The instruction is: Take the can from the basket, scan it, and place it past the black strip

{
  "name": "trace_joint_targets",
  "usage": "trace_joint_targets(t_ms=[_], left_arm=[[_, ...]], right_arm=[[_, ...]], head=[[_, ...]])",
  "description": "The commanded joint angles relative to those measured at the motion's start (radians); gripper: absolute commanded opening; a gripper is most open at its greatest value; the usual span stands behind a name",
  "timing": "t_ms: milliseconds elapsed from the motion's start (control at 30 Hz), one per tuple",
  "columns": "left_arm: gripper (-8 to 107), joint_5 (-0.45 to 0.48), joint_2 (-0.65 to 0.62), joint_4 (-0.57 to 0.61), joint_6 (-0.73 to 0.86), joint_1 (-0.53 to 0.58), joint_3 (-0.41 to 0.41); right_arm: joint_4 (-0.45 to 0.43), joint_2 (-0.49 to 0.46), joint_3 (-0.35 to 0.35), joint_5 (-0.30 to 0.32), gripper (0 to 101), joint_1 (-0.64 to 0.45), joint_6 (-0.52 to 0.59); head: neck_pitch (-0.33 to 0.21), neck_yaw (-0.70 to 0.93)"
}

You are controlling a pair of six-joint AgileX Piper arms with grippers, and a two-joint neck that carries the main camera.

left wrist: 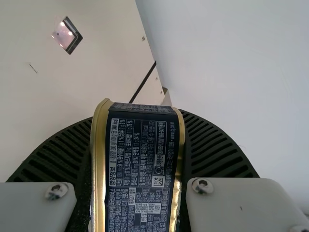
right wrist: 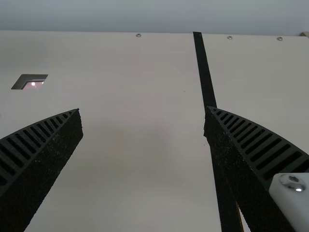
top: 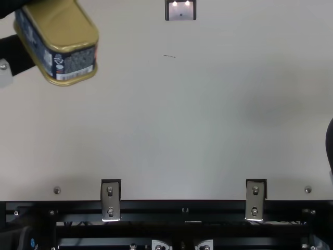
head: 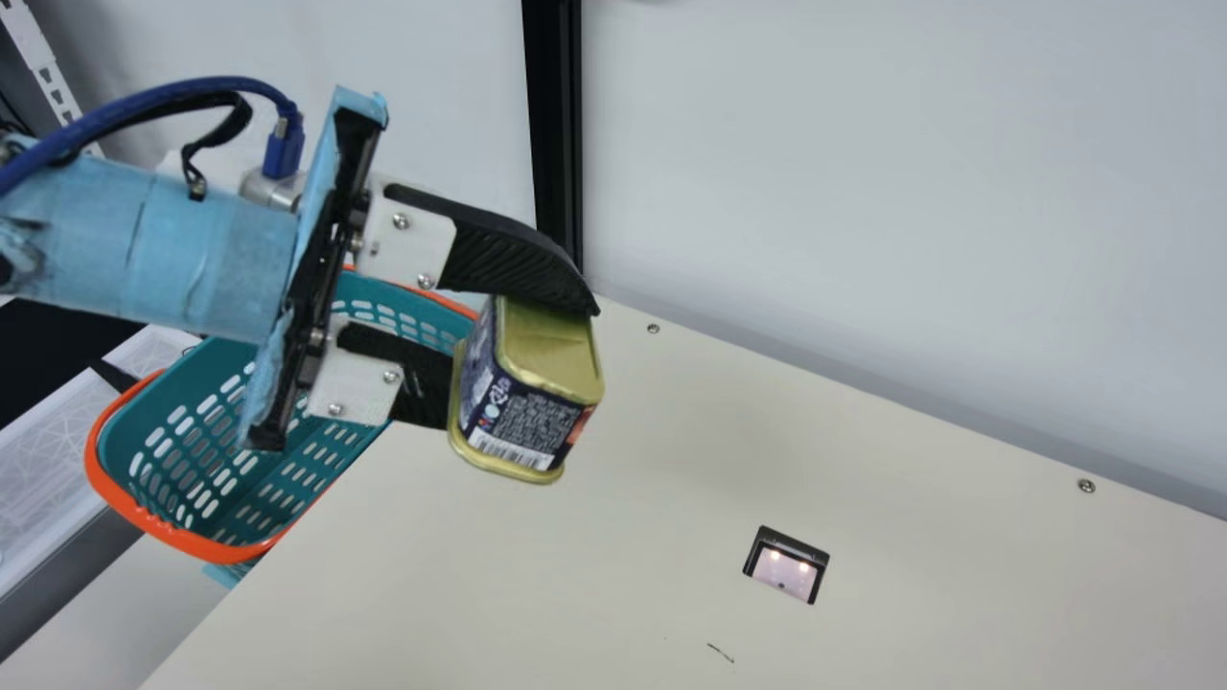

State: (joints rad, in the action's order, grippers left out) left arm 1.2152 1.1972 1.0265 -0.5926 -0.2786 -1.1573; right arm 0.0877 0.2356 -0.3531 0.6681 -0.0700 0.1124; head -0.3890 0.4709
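Top view crops the gold-and-navy metal can (top: 67,26), clamped by the black left gripper (head: 529,359); right wrist view: the gaping, empty black right gripper (top: 330,146) partly hides the black strip (right wrist: 206,82).

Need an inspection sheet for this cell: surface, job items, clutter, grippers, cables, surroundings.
Surface: cream table with bolt heads and a short dark mark near the scanner window; black strip runs across it.
Scanner window: set in the table, lights on.
Can: held above the table, not over the scanner window.
Basket: teal, orange rim, at the table's left edge.
Clutter: nothing seen.
Left gripper: fingers closed on the can.
Right gripper: open, nothing between its fingers.
Cables: blue cable arches above the left arm.
Surroundings: pale wall, black post.
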Motion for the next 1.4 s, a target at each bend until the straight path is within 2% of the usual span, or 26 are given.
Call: trace_joint_targets(t_ms=[0,300,1033,1200,1367], left_arm=[[10,-0.004,-0.003,0.005,-0.026,0.01,-0.001],[10,-0.007,-0.02,0.015,-0.064,0.043,0.005],[10,-0.012,-0.016,0.012,-0.049,0.038,0.009],[10,-0.068,-0.005,-0.049,-0.033,0.057,-0.009],[10,-0.177,0.011,-0.169,0.004,0.11,-0.045]], right_arm=[[0.0,0.0,0.0,0.0,101,0.0,0.0],[0.0,0.0,0.0,0.0,101,0.0,0.0],[0.0,0.0,0.0,0.0,101,0.0,0.0],[0.0,0.0,0.0,0.0,101,0.0,0.0],[0.0,0.0,0.0,0.0,101,0.0,0.0]], head=[[-0.043,0.019],[-0.043,0.019],[-0.043,0.019],[-0.043,0.019],[-0.043,0.019]])
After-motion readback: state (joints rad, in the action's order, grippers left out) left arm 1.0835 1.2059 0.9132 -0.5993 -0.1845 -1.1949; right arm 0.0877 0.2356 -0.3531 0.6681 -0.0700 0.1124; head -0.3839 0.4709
